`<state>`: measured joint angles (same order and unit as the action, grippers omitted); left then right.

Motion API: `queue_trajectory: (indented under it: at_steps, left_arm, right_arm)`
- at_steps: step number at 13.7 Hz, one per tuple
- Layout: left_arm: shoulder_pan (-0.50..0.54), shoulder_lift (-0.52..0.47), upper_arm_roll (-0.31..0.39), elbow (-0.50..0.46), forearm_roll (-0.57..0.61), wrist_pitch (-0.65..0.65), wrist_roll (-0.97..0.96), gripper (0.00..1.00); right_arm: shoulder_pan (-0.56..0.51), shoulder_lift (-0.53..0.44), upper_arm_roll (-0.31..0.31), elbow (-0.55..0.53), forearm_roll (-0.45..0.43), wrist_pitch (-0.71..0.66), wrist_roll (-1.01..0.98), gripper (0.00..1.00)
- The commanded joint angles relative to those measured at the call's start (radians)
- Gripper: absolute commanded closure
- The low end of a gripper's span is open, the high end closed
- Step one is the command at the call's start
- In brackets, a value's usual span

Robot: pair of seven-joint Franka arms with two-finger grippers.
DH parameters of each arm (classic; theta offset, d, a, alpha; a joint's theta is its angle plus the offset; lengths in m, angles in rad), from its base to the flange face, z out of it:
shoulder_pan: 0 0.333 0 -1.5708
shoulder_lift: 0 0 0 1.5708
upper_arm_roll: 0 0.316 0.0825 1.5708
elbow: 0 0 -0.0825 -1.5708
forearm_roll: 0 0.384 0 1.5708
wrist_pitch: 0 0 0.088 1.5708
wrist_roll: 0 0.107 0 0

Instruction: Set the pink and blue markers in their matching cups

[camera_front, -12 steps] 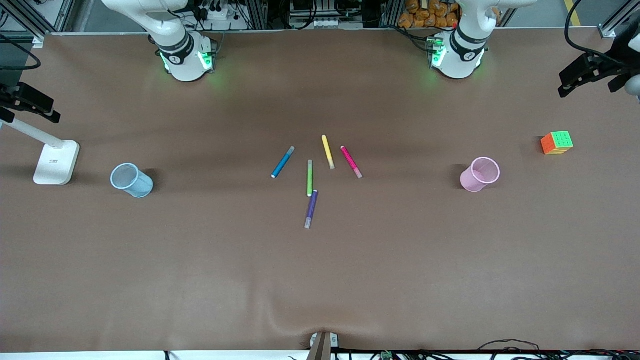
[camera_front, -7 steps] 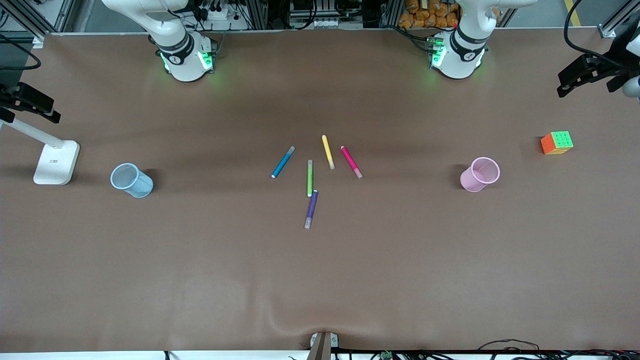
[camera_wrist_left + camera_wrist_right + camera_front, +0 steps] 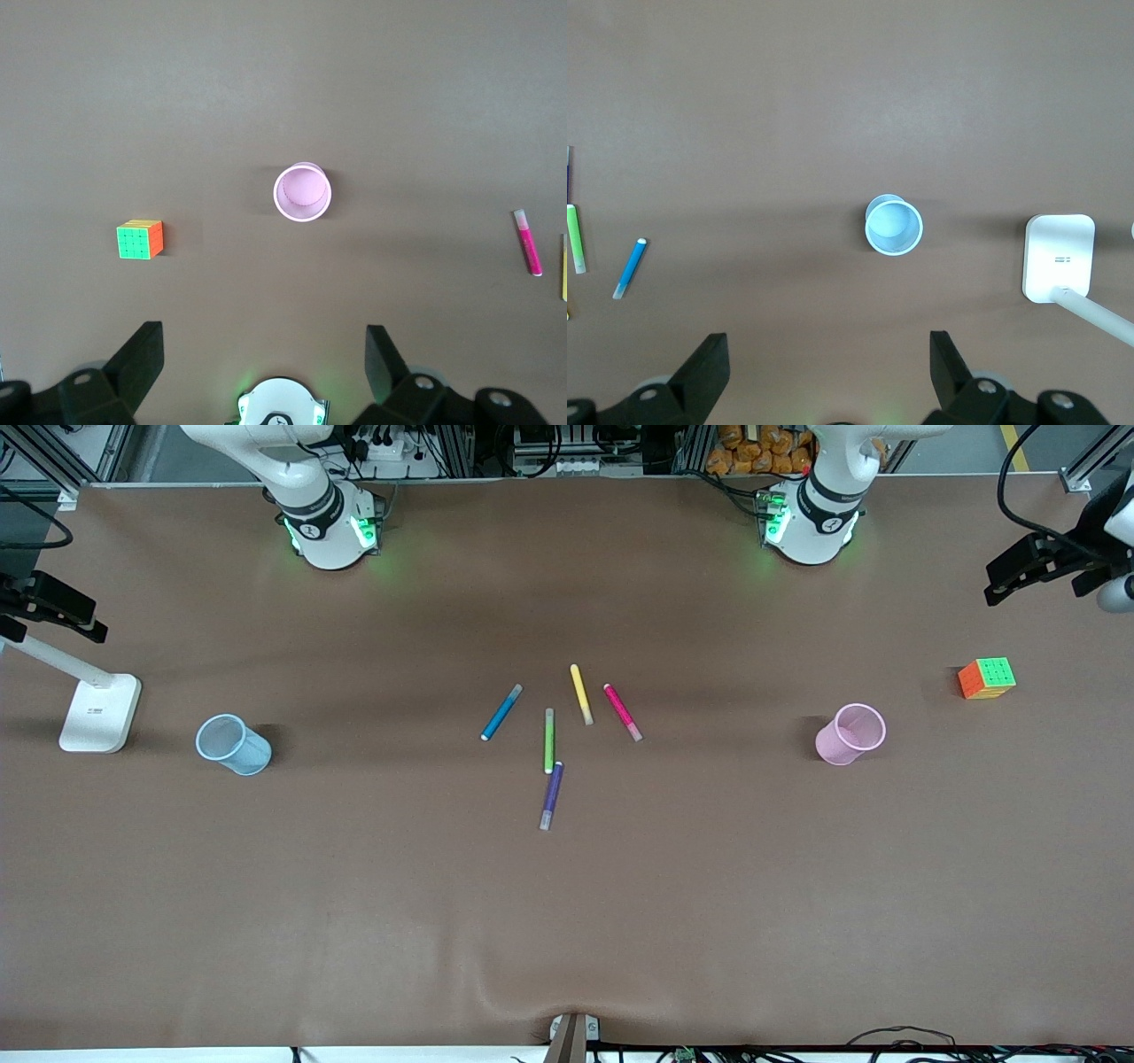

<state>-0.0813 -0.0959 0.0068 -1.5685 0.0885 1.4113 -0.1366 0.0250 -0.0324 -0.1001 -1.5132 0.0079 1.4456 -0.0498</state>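
I am looking down on a wide counter covered in plain brown sheet, slightly rippled at the edge nearest the front camera. Along the robots' edge I see aluminium framing, cables and the two white arm bases with green lights.

Five pens lie loose in the middle of the counter. The blue marker lies on a slant, its white end nearer the front camera and toward the right arm's end, its pale cap pointing toward the robots. The pink marker slants the other way, pale cap nearer the front camera and toward the left arm's end. Between them lie a yellow pen and a green pen, with a purple pen just below the green one, nearest the camera.

The blue cup stands upright toward the right arm's end, near a white lamp base. The pink cup stands upright toward the left arm's end, with a colour cube near it.

The left gripper hangs high over the pink cup's area, jaws spread wide and empty; the pink marker sits well apart from it. The right gripper hangs high over the blue cup, jaws likewise spread and empty, the blue marker well off to one side.
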Motion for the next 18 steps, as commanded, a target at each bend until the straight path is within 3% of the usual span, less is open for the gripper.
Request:
queue_trajectory:
  at_steps: [1,14,18]
  left_arm:
    - [-0.003,0.031,0.005,0.035,-0.003,-0.028,0.002,0.00]
    - [-0.003,0.047,0.004,0.036,-0.016,-0.028,0.012,0.00]
    - [-0.003,0.074,0.004,0.028,-0.067,-0.028,0.017,0.00]
  right_arm:
    - [-0.014,-0.021,0.010,-0.019,0.015,-0.001,0.011,0.00]
    - [-0.010,0.003,0.011,0.004,0.014,0.004,0.004,0.00]
    - [-0.007,0.011,0.014,0.019,0.014,0.002,0.004,0.00]
